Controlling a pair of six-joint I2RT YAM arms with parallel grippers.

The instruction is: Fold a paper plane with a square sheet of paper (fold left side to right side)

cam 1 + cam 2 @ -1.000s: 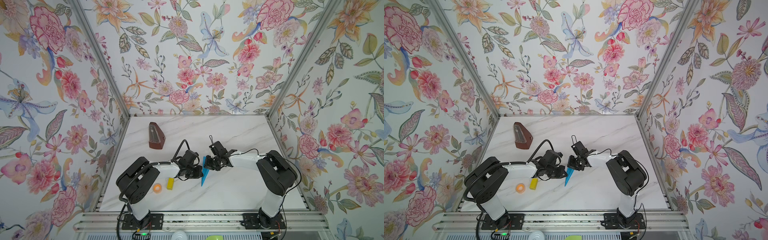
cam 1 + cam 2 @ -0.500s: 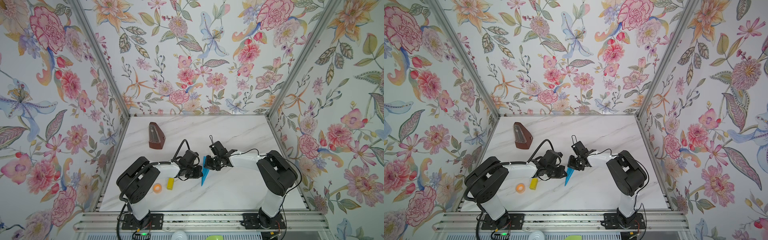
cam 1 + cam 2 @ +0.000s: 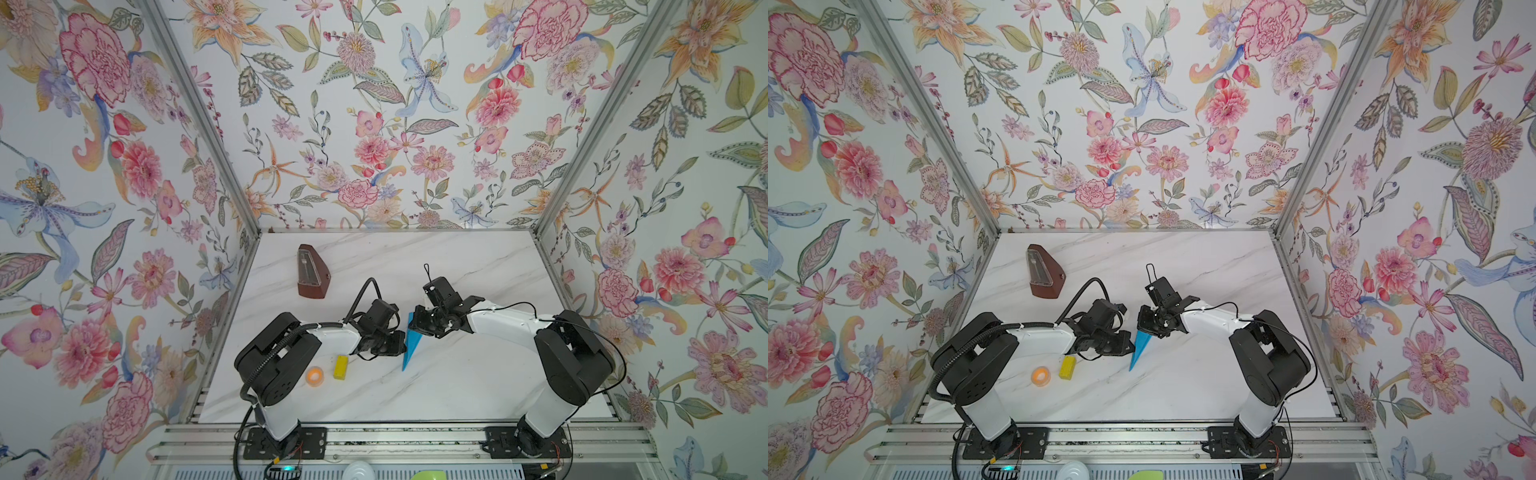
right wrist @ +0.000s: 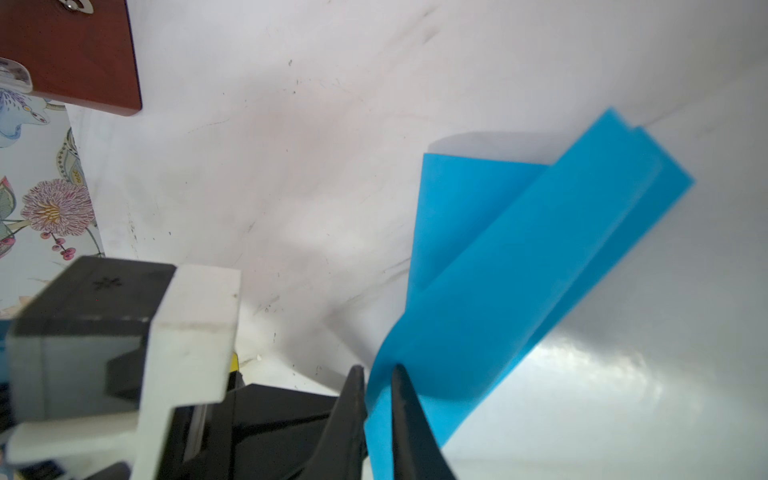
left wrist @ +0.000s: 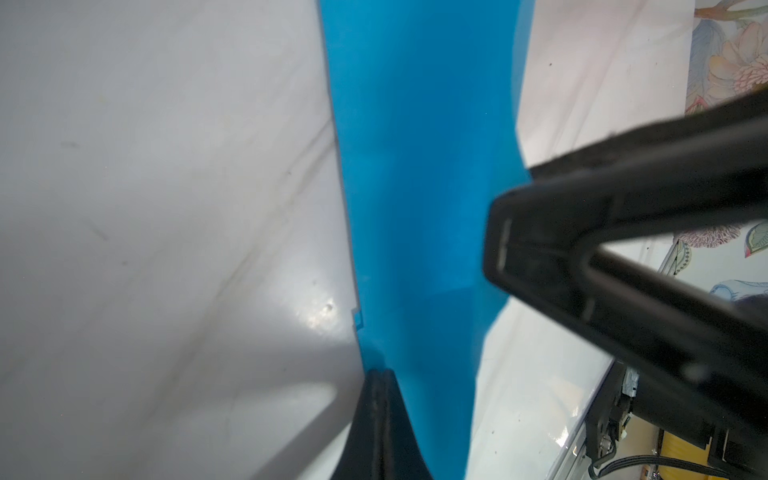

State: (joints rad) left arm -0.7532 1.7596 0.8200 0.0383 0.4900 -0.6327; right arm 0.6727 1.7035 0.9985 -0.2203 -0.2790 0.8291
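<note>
Your paper plane (image 3: pixel 410 347) lies on the table (image 3: pixel 465 374) between both arms. It is a bright blue dart with its point toward the robot bases. The left gripper (image 5: pixel 376 384), fingers together, sets its tips at one long edge, probably to pin it. The right gripper (image 4: pixel 376 388) has its fingers (image 4: pixel 409 419) clamped on a raised wing flap, apparently to shape the crease. Layered folds show along the body.

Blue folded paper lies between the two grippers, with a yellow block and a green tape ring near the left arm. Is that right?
Not quite. The tape ring beside the yellow block is orange, not green; both top views show it. The rest stands.
</note>
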